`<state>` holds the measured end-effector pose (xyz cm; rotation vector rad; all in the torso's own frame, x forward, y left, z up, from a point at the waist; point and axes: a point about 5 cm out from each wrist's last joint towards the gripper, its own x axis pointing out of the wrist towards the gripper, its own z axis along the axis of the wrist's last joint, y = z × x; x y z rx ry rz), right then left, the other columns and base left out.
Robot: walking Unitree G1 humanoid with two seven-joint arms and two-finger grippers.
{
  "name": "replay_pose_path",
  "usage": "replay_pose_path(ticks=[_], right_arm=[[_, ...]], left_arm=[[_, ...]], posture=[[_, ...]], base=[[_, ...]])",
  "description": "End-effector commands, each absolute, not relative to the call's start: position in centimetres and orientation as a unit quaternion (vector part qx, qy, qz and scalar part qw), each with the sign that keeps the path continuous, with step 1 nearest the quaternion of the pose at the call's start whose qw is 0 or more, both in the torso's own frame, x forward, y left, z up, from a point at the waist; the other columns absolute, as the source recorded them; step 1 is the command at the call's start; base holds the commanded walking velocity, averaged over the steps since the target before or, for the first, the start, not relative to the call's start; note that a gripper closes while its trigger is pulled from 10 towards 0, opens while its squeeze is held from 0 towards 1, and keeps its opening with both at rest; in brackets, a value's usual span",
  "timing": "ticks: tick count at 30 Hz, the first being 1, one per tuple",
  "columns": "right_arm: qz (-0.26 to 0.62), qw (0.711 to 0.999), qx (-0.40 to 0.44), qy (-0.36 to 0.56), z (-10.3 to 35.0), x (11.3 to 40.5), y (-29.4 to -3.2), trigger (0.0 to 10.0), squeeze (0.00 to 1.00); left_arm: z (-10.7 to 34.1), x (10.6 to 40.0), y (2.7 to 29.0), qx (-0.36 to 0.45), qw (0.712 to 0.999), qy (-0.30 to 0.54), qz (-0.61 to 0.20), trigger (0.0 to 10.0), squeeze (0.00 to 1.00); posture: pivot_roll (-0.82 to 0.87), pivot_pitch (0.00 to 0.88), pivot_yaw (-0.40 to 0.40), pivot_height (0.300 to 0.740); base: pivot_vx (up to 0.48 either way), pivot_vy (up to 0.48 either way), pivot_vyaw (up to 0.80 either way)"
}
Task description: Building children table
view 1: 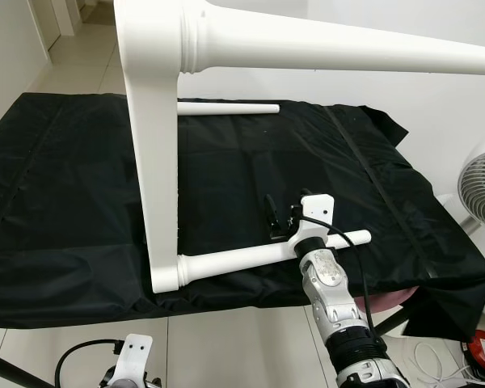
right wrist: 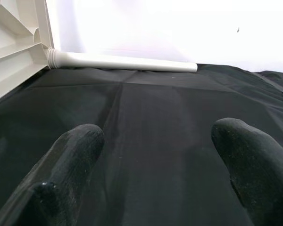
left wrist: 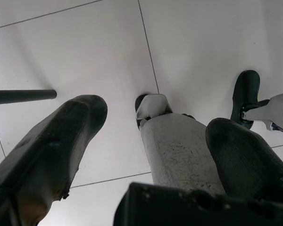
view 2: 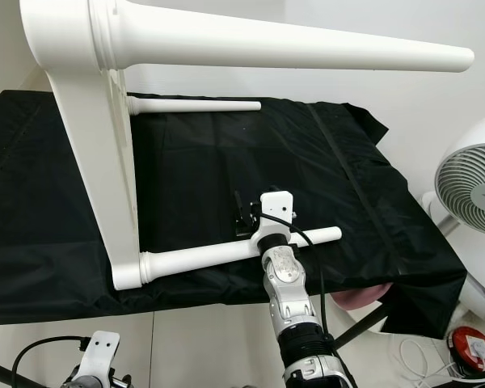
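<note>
**Children's table on its side, right gripper over the lower leg**

Children's table (view 1: 153,162), white, stands tipped on its side on a black cloth (view 1: 65,186) that covers the table underneath. Its top rises upright across the cloth from front to back, left of the middle, and the legs stick out sideways. One leg (view 1: 259,257) lies low along the front edge; another leg (view 1: 226,107) reaches out near the back edge; a third leg (view 1: 347,48) runs overhead, close to the camera. Tipped this way, the leg joints are probably easy to reach from the front.

Right gripper (view 1: 277,220) hovers just past the low leg, above the cloth, its arm crossing over that leg. In the right wrist view its jaws are spread wide with only cloth between them, holding nothing; the far leg lies ahead. It looks placed to steady or fit the low leg.

Left gripper (left wrist: 151,141) hangs idle over the tiled floor (left wrist: 85,47), jaws apart and empty, the robot's own foot (left wrist: 153,106) below.

A white fan (view 2: 473,194) stands on the floor off the right edge, by a pale wall.
</note>
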<state>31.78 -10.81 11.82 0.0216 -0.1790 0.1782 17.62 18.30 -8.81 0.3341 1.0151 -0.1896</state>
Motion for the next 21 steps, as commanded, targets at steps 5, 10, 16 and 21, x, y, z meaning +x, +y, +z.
replay_pose_path(ticks=[5,10,16,21], right_arm=[[0.088,0.992,0.010,-0.093,11.92,32.05,-10.68,10.0,0.00],[0.087,0.992,0.010,-0.095,11.94,32.13,-10.71,10.0,0.00],[0.087,0.992,0.007,-0.097,12.04,32.24,-10.71,10.0,0.00],[0.086,0.991,0.003,-0.099,12.16,32.44,-10.79,10.0,0.00]], left_arm=[[-9.18,16.81,18.76,0.178,0.848,0.496,-0.050,10.0,0.00],[-9.14,16.89,18.79,0.175,0.849,0.496,-0.046,10.0,0.00],[-9.11,16.95,18.84,0.175,0.850,0.496,-0.043,10.0,0.00],[-9.13,16.92,18.77,0.172,0.850,0.496,-0.043,10.0,0.00]], posture=[[0.06,0.000,-0.086,0.740],[0.06,0.000,-0.096,0.740],[0.06,0.000,-0.099,0.740],[0.07,0.000,-0.100,0.740]], base=[[0.000,0.000,0.00],[0.000,0.000,0.00],[0.000,0.000,0.00],[0.000,0.000,0.00]])
